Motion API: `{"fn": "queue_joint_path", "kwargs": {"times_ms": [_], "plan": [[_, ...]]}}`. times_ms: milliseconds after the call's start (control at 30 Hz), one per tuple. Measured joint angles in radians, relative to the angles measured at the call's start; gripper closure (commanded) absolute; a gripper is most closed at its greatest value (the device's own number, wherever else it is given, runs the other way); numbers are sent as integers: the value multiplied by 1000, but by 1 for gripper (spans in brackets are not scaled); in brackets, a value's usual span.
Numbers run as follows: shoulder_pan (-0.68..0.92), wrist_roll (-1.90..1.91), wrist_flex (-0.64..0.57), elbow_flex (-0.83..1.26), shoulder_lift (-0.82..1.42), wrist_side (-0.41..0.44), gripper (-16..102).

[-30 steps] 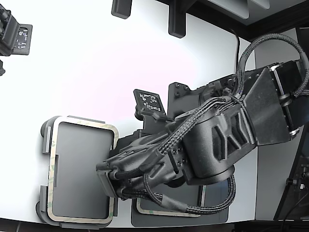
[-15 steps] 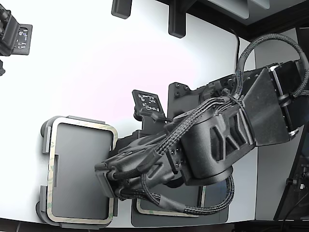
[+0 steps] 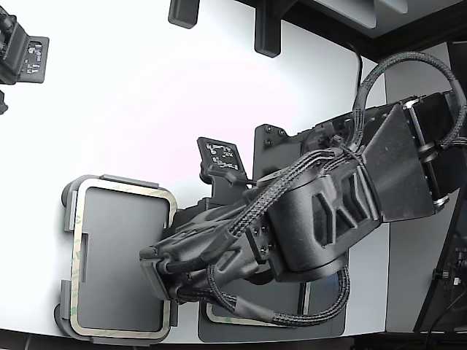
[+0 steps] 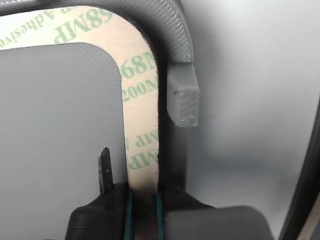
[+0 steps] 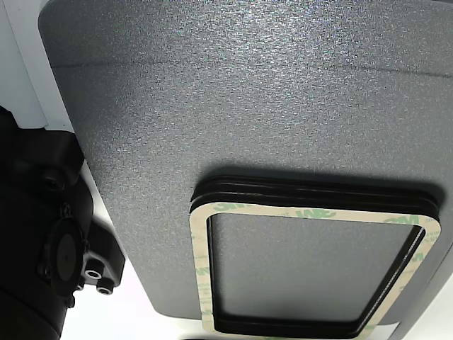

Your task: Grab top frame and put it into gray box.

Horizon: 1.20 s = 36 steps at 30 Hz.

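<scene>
Exterior view: the gripper [image 3: 157,281] has edged further over the gray box [image 3: 67,219], top frame [image 3: 120,191] now seated inside. Wrist view: jaws pinch the frame's strip; release looks next. Other view: a spare frame [image 5: 311,212] on its stack.

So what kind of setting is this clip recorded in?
Probably a lab or factory test bench for an assembly task, not a home. A black cabled robot arm works over a bare white table, setting a cream adhesive-backed frame into a gray box, with more frames stacked on a dark gray plate.
</scene>
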Motion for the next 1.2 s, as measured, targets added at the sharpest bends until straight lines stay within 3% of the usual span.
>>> {"fn": "queue_joint_path", "kwargs": {"times_ms": [1200], "plan": [[3,21,0,-3,-3,-5,98]]}}
